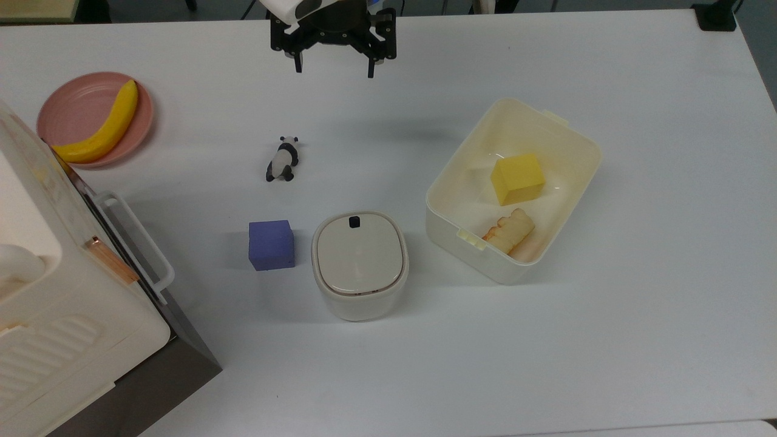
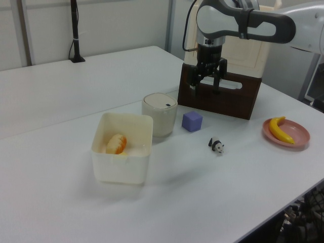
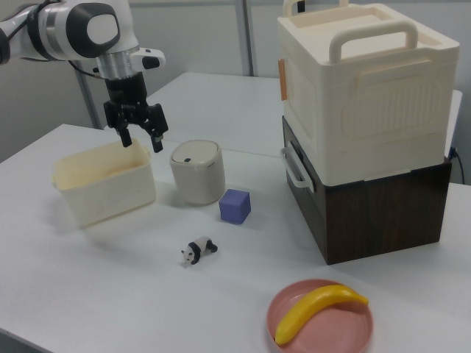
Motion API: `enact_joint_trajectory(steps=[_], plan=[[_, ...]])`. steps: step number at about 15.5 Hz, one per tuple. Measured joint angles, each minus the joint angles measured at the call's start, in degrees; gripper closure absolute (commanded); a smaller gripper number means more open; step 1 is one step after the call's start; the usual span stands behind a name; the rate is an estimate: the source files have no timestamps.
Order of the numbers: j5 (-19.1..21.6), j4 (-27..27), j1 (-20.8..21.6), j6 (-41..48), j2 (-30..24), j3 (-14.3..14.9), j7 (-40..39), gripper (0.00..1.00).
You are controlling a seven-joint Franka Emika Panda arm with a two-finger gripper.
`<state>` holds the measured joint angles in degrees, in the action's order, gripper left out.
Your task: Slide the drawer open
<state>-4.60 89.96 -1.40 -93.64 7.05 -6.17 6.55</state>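
The gripper point(image 1: 333, 65) is held at twelve o'clock, fingers point(image 1: 296, 62) spread wide, well apart from the shut drawer point(image 3: 313, 193).

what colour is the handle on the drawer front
White. The handle is a white bar loop on the drawer, which is dark brown, clearest in the right view.
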Motion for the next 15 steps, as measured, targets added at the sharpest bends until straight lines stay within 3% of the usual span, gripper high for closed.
enact_joint_trajectory(steps=[7,12,15], plan=[[0.00,0.40,-0.06,0.00,0.00,0.02,0.00,0.01],[0.00,0.43,-0.07,0.00,0.00,0.02,0.00,0.11],[0.01,0.49,-0.07,0.00,0.01,0.03,-0.11,0.26]])
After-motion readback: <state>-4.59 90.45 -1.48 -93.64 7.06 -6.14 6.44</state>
